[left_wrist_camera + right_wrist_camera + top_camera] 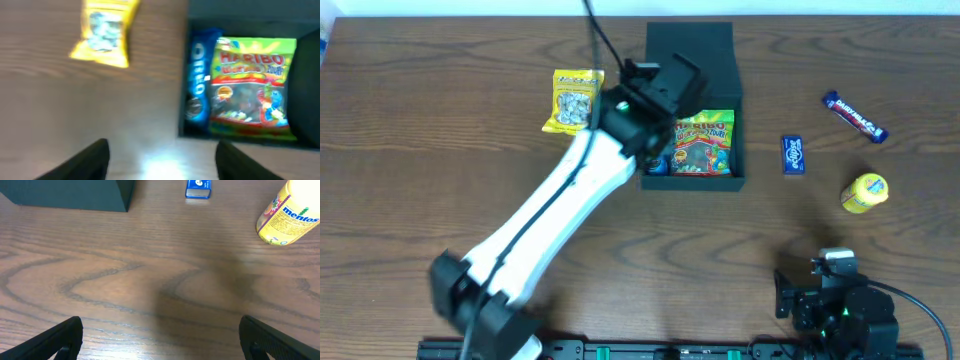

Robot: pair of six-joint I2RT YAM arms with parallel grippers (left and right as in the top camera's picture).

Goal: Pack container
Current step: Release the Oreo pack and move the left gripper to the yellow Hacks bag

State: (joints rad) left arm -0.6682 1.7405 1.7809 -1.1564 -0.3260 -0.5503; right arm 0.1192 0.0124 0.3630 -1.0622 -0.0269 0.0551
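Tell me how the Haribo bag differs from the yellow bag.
The Haribo bag lies inside the container; the yellow bag lies on the table, left of it. The Haribo bag is green and multicoloured; the yellow bag is mostly yellow. Both lie flat, face up.

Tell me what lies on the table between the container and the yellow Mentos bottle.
Only the small blue packet lies there, lying flat and apart from both the container and the Mentos bottle. The overhead view shows this best.

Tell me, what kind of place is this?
Probably a robot test bench, not a kitchen. A left arm and a right arm stand at a wooden table, with snacks like the Mentos tub laid around a dark container.
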